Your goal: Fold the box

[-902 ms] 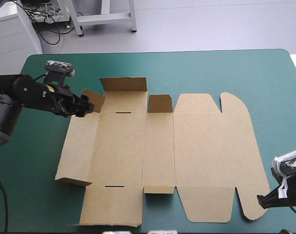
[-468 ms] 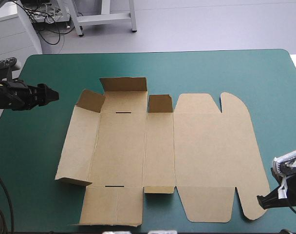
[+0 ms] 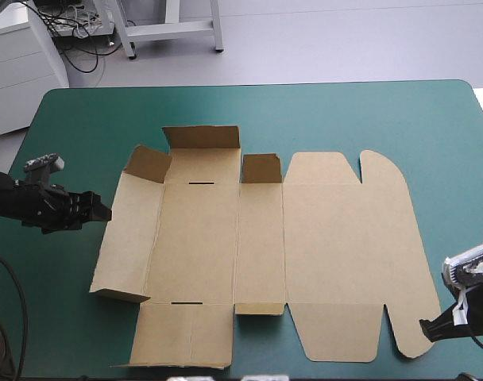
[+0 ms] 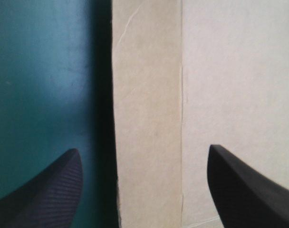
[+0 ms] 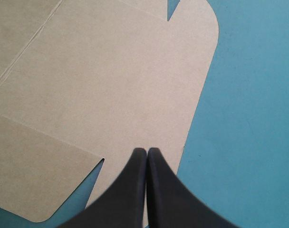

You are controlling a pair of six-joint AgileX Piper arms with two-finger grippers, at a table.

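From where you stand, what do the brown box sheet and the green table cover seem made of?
The box: brown board, probably cardboard; matte, with pressed crease lines and cut slots. The teal-green cover: smooth with a faint sheen, perhaps vinyl or rubber mat; the look leaves that open.

The table [image 3: 345, 111] with its teal-green cover carries 1 brown box [image 3: 337, 238], spread open and mostly flat.

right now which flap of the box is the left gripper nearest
The long side flap on the box's left edge: the open left gripper sits just beside it, while the other flaps lie farther off.
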